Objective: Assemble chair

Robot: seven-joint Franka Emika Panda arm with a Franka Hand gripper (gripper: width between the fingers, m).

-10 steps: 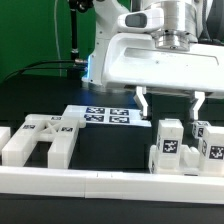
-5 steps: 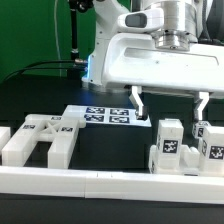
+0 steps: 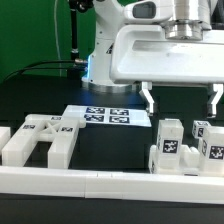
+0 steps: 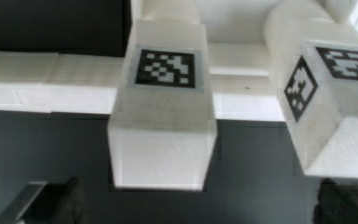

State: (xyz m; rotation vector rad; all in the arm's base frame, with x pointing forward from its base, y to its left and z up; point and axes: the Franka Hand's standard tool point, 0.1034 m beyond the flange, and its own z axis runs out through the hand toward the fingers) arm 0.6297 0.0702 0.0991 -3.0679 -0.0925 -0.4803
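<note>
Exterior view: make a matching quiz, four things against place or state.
Things:
1 gripper
2 marker board
3 H-shaped part
4 blocks

Place or state:
a lying at the exterior view's left
b standing at the exterior view's right
c flat, mid-table
d open, up in the air

Pairs: 1-d, 2-c, 3-a, 4-b

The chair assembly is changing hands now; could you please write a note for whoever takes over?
Gripper: open, empty, above the tagged posts at the exterior view's right.
Parts: posts stand upright by the front rail; a forked frame piece lies at the exterior view's left.
Done: tagged posts set upright in a white base piece.
Left: the rest of the assembly.
</note>
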